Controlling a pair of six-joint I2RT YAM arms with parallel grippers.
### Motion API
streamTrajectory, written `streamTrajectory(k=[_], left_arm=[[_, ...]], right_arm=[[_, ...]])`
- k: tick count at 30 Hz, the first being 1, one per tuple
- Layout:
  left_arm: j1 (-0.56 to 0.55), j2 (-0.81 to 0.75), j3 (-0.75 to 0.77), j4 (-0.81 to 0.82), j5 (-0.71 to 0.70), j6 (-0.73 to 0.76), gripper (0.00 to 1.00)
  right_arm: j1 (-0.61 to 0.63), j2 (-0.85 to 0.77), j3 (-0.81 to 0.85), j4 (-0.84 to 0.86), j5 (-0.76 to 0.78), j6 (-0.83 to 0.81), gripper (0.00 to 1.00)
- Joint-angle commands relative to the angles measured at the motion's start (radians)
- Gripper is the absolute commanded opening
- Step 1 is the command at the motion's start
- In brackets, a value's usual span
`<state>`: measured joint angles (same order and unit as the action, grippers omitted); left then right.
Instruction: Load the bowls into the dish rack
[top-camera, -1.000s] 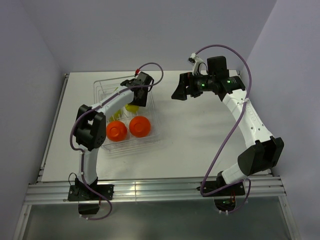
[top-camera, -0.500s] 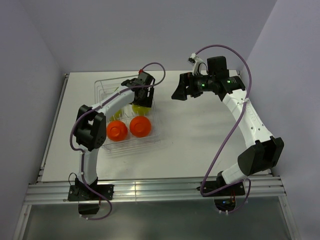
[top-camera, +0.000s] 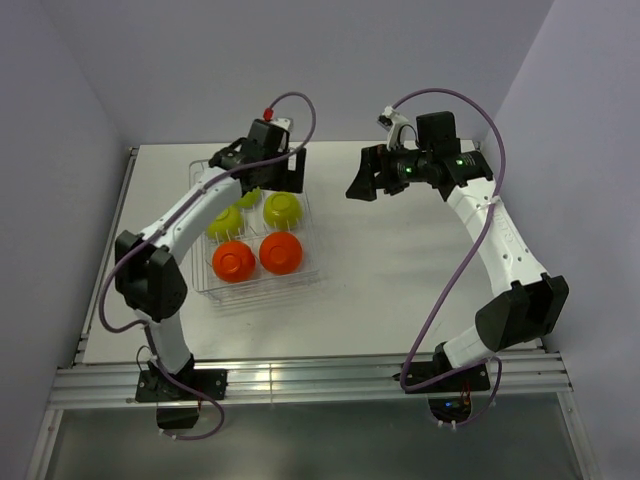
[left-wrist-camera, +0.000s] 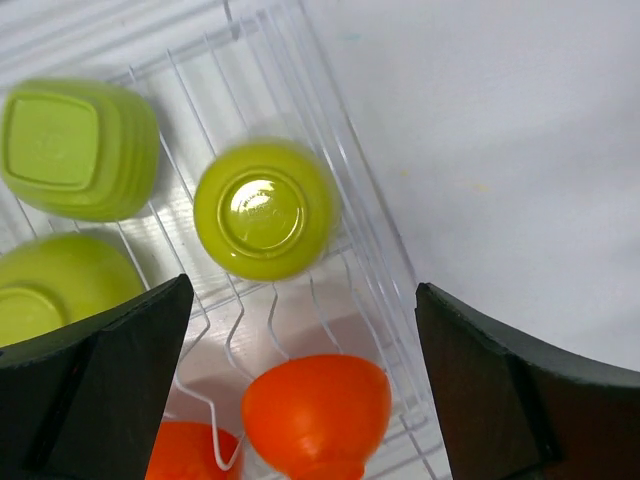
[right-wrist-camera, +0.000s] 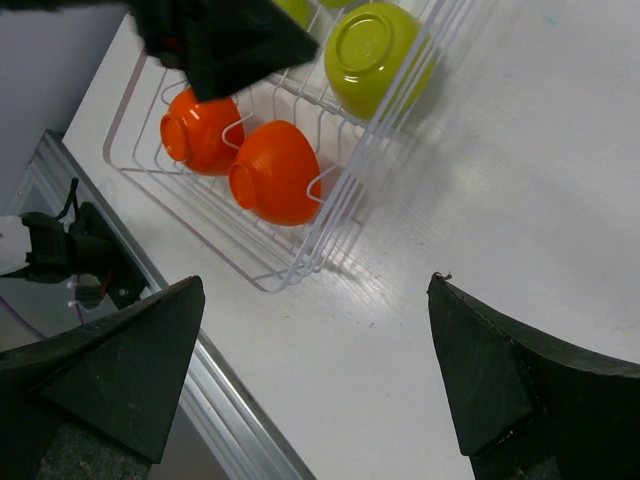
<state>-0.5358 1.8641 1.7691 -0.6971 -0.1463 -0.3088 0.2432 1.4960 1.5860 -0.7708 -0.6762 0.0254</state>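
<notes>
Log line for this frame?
left hand: open, empty, above silvery wire dish rack | right hand: open, empty | rack: two orange-red plastic bowls, three lime-green plastic bowls

Two orange-red bowls (top-camera: 232, 262) sit glossy beside three lime green bowls (top-camera: 283, 208) (one green base looks squarish in the left wrist view). The dish rack (top-camera: 258, 295) is pale silvery wire in ridged rows. The table (top-camera: 400, 280) is plain white. The left arm (top-camera: 195, 208) and right arm (top-camera: 503, 240) are white with black joints, trailing purple cables (top-camera: 440, 91).

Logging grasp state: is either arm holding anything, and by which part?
Nothing held. Left gripper and right gripper are both open and empty.
</notes>
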Motion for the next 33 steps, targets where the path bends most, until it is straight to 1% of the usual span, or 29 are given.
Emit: streamTrajectory(k=[1, 4, 5, 6, 8, 10, 13, 14, 15, 17, 21, 22, 23, 24, 27, 33], left_arm=[[0.049, -0.143, 0.003, 0.047, 0.137, 0.049, 0.99], [0.083, -0.238, -0.031, 0.050, 0.247, 0.117, 1.00], [0.108, -0.288, -0.060, 0.048, 0.327, 0.143, 1.00], [0.121, -0.314, -0.074, 0.048, 0.362, 0.152, 1.00], [0.169, -0.385, -0.123, 0.041, 0.419, 0.171, 1.00], [0.198, -0.428, -0.158, 0.022, 0.439, 0.184, 1.00], [0.292, -0.506, -0.232, -0.013, 0.551, 0.195, 0.99], [0.354, -0.537, -0.270, -0.027, 0.600, 0.220, 0.99], [0.384, -0.549, -0.287, -0.047, 0.661, 0.233, 0.99], [0.451, -0.584, -0.348, -0.082, 0.680, 0.269, 1.00], [0.528, -0.655, -0.448, -0.090, 0.666, 0.298, 0.99], [0.533, -0.669, -0.467, -0.093, 0.666, 0.335, 1.00], [0.566, -0.693, -0.493, -0.102, 0.666, 0.355, 1.00], [0.571, -0.704, -0.508, -0.105, 0.663, 0.362, 1.00], [0.583, -0.733, -0.562, -0.101, 0.656, 0.395, 0.99], [0.588, -0.770, -0.649, -0.033, 0.660, 0.381, 0.99]], right_arm=[[-0.037, -0.048, 0.063, -0.022, 0.018, -0.051, 1.00], [-0.082, -0.068, 0.063, -0.035, 0.024, -0.073, 1.00], [-0.096, -0.075, 0.060, -0.039, 0.021, -0.084, 1.00], [-0.110, -0.091, 0.049, -0.045, 0.020, -0.090, 1.00], [-0.151, -0.108, 0.036, -0.053, 0.024, -0.110, 1.00], [-0.179, -0.143, 0.003, -0.062, 0.039, -0.127, 1.00], [-0.231, -0.197, -0.081, -0.059, 0.079, -0.154, 1.00], [-0.237, -0.209, -0.104, -0.064, 0.090, -0.174, 1.00], [-0.274, -0.236, -0.157, -0.070, 0.096, -0.182, 1.00], [-0.294, -0.264, -0.216, -0.068, 0.124, -0.208, 1.00], [-0.324, -0.344, -0.375, -0.048, 0.191, -0.239, 1.00], [-0.331, -0.355, -0.400, -0.039, 0.202, -0.242, 1.00], [-0.334, -0.368, -0.428, -0.029, 0.220, -0.248, 1.00], [-0.335, -0.391, -0.476, -0.010, 0.228, -0.252, 1.00], [-0.335, -0.417, -0.547, 0.014, 0.253, -0.265, 1.00], [-0.335, -0.431, -0.584, 0.004, 0.262, -0.315, 1.00]])
